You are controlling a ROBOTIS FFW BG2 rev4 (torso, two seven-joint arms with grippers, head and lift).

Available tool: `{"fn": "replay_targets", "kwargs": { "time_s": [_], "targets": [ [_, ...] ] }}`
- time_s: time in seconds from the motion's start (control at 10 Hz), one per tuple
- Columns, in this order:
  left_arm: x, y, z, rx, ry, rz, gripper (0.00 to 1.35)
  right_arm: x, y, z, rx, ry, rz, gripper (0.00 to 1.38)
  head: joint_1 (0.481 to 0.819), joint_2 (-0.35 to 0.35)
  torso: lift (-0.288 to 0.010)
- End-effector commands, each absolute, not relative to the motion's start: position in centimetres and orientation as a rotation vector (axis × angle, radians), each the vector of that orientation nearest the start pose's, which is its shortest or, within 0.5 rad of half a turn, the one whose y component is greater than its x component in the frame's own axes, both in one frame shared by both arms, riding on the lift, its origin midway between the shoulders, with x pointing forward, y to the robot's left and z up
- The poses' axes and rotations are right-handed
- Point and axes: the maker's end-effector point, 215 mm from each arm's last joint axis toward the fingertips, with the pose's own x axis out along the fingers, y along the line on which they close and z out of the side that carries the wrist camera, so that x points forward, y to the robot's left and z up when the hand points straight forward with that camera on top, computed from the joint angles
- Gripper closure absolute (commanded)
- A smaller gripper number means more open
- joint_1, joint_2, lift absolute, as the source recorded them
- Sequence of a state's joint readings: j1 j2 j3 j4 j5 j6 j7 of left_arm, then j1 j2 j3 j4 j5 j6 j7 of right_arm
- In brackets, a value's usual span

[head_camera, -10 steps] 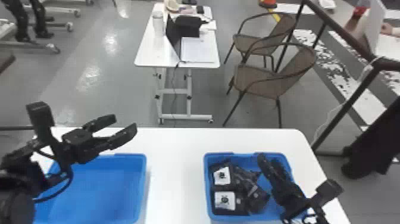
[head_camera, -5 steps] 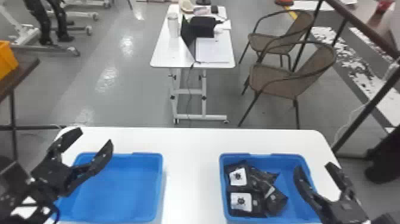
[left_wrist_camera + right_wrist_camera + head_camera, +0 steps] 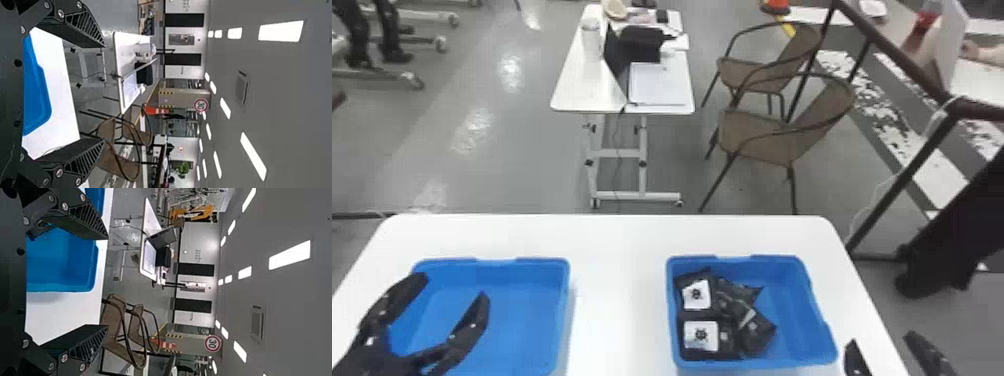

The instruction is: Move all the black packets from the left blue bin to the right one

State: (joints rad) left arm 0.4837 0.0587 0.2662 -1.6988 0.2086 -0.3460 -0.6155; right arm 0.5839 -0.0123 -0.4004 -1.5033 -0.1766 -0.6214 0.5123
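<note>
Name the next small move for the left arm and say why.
I'd probably draw the left gripper back from over the left blue bin: its jaws are open and empty, the bin's visible floor is bare, and black packets lie in the right blue bin, so the transfer looks finished.
</note>
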Motion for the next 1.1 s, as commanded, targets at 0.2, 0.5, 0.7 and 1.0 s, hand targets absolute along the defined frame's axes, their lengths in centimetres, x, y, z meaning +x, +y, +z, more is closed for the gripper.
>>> {"fn": "replay_targets", "kwargs": {
  "time_s": [0.2,0.5,0.7,1.0],
  "targets": [
    [39.77,25.92,-40.79,-0.023,0.025,-0.382,0.19,31.30,-36.32,-44.10,-0.076,0.009,0.073,0.23,0.695,-0.158,0.000],
    [39.91,25.80,-41.17,-0.029,0.043,-0.387,0.19,31.41,-36.05,-43.92,-0.079,0.017,0.082,0.23,0.695,-0.170,0.000],
    [39.91,25.86,-41.31,-0.030,0.049,-0.388,0.19,31.43,-36.00,-43.77,-0.082,0.015,0.084,0.23,0.695,-0.169,0.000],
    [39.86,26.15,-41.37,-0.032,0.050,-0.381,0.19,31.19,-36.02,-43.88,-0.081,0.019,0.084,0.23,0.695,-0.164,0.000]
  ]
}}
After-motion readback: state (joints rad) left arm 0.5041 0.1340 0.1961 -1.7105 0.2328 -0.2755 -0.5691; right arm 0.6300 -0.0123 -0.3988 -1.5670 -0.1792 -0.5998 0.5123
